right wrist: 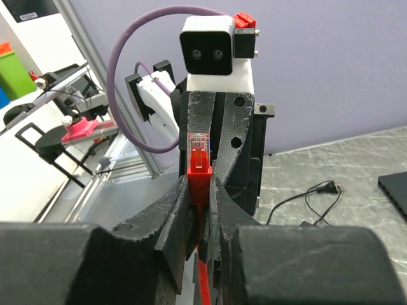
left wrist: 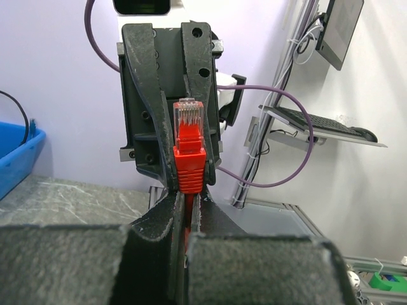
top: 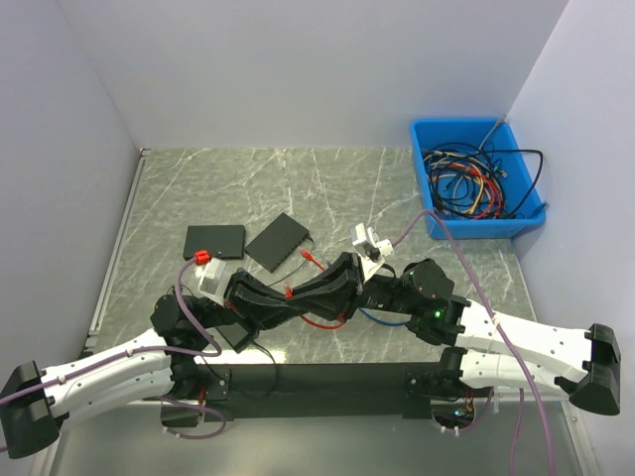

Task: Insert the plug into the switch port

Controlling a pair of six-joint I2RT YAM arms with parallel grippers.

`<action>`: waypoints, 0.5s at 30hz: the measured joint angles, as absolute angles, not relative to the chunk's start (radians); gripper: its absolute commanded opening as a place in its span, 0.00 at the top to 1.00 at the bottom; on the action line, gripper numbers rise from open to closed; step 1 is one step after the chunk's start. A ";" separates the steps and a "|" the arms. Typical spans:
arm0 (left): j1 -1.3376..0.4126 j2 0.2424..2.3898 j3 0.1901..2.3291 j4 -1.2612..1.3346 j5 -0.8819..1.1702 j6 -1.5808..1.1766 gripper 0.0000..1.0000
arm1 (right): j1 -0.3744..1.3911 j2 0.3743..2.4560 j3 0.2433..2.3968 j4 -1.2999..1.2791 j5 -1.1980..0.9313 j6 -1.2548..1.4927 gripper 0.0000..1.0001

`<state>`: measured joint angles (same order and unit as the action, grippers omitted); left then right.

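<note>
A red plug (left wrist: pixel 189 143) with a clear tip stands upright between my two grippers, which meet nose to nose over the middle of the table. My left gripper (left wrist: pixel 186 203) is shut on the red cable just under the plug's boot. My right gripper (right wrist: pixel 201 187) is closed on the boot itself, with the plug (right wrist: pixel 200 149) sticking up above its fingers. From above, the plug shows between the left gripper (top: pixel 349 278) and the right gripper (top: pixel 369 288), and the red cable (top: pixel 319 323) loops below them. Two flat black boxes (top: pixel 214 241) (top: pixel 281 241) lie behind; which is the switch I cannot tell, and no port shows.
A blue bin (top: pixel 476 188) full of tangled cables stands at the back right. A thin black lead (right wrist: pixel 318 190) trails on the marble top beside the nearer box. Another red plug end (top: pixel 311 260) lies by that box. Walls close in the table on three sides.
</note>
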<state>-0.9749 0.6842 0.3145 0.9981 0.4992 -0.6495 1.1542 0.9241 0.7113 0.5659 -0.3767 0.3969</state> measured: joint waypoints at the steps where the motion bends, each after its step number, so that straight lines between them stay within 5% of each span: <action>1: -0.975 0.688 0.314 1.003 0.499 -0.649 0.99 | 1.154 0.925 0.711 0.569 -0.376 0.399 1.00; 6: -0.975 0.712 0.315 1.036 0.492 -0.651 0.94 | 1.154 0.924 0.705 0.581 -0.357 0.399 1.00; 11: -0.974 0.729 0.315 1.012 0.451 -0.651 0.65 | 1.154 0.896 0.699 0.520 -0.259 0.384 1.00; 15: -0.974 0.719 0.315 0.909 0.405 -0.632 0.56 | 1.147 0.825 0.673 0.386 -0.123 0.349 1.00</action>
